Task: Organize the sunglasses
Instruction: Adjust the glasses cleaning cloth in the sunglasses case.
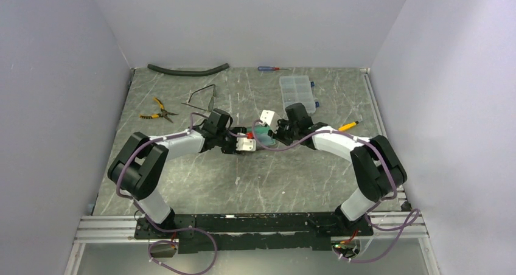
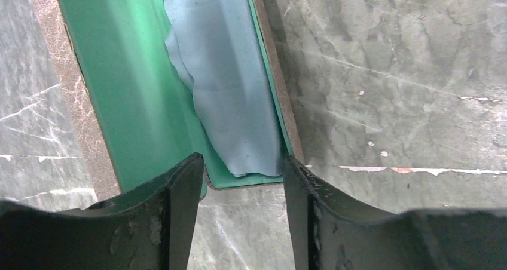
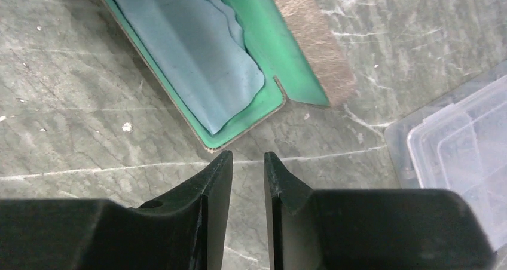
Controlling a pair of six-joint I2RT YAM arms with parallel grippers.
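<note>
**Overhead and wrist views of the worktop [image 1: 255, 184], early in the tidying of the sunglasses [image 1: 202, 98].**

- **Sunglasses:** They are lying at the far left, just right of the pliers [image 1: 157, 109] and nearer than the black hose [image 1: 188, 70]. They are well apart from the case [image 2: 119, 73], and nothing is touching them.
- **Case:** It is lying open in the middle of the worktop, between the two arms. It is showing its green lining and a blue cloth [image 2: 221, 73] inside (no glasses in it).
- **Left jaws:** They are standing well apart, with one end of the case sitting between them. They are not visibly clamping it.
- **Right jaws:** They are standing slightly apart just off the other end of the case, over bare worktop, and are holding nothing. A clear compartment box [image 3: 454, 150] is lying to the far right of the case.

Judging from this layout, the preparatory part is looking done, since the case is lying open and ready. The main part is still waiting:

1. Picking up the sunglasses.
2. Folding their arms if needed (whether they are folded is too small to tell).
3. Laying them in the case beside or on the cloth.
4. Closing the lid.
</note>
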